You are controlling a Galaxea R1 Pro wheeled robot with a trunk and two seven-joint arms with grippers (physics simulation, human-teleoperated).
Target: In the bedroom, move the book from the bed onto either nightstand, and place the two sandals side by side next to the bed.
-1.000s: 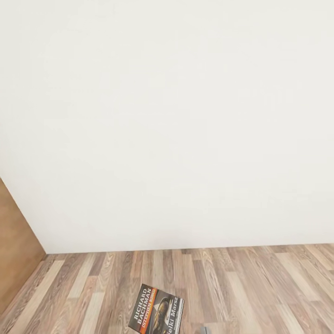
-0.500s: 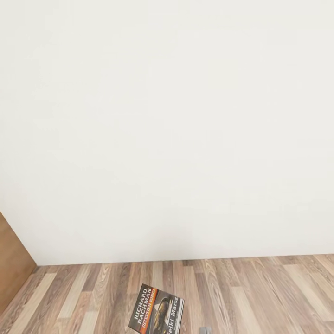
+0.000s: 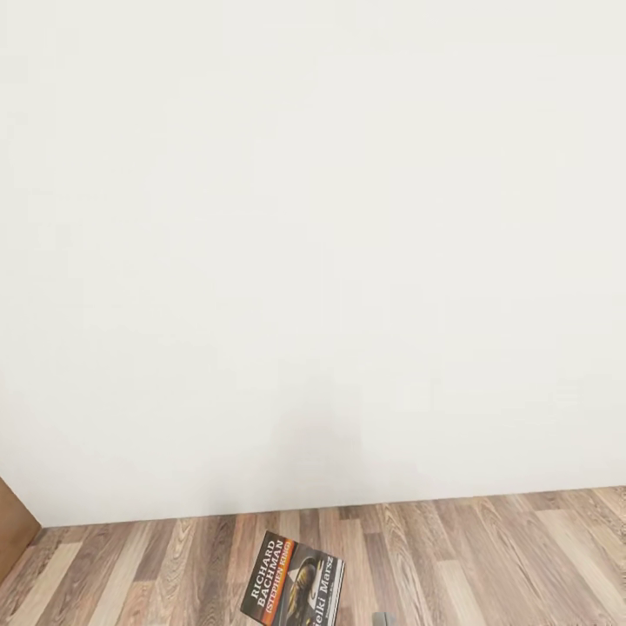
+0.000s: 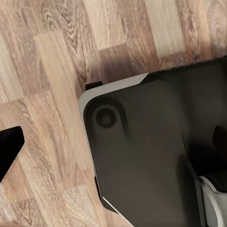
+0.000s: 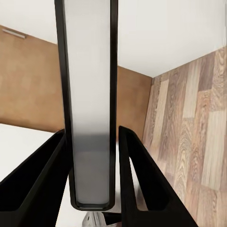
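A: What has the right gripper (image 5: 92, 182) got?

B: In the right wrist view its two black fingers (image 5: 40, 184) are closed against the book (image 5: 90, 101), seen edge-on: a dark cover rim around a pale strip of pages, standing up between them.

A: Does the head view show that grip?

B: No. It shows the book's (image 3: 293, 581) front cover at the bottom edge, above the wood floor (image 3: 487, 556), tilted, with an orange band and white lettering. Just a small grey tip shows beside it.

A: And the left gripper?

B: I can't tell whether it is open or closed. The left wrist view looks down on the robot's dark base (image 4: 151, 156) with its pale rim over the floorboards (image 4: 52, 61).

A: Anything else around?

B: A white wall (image 3: 313, 243) fills most of the head view, and a brown panel (image 3: 13, 526) stands at the wall's left end.
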